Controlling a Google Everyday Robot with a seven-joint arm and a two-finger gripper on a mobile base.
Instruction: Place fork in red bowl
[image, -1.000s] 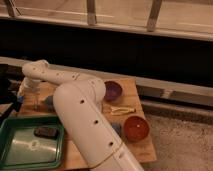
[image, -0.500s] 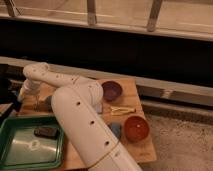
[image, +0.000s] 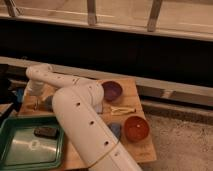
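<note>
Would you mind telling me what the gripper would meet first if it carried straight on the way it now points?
The gripper points down at the wooden table's left end; it would probably meet the fork there, otherwise the tabletop; depth is unclear.

White arm runs from bottom centre up to the left of frame and blocks the middle of the table. Its claw hangs at left of frame, low over the table's left end, near the top edge of the green tray. The tray fills the lower left, with a dark object in its upper right part. Right of the arm: purple bowl upper, pale yellow utensil mid, red bowl lower right. Red bowl is open from above and from the right. A narrow bare strip runs between purple bowl and utensil.
</note>
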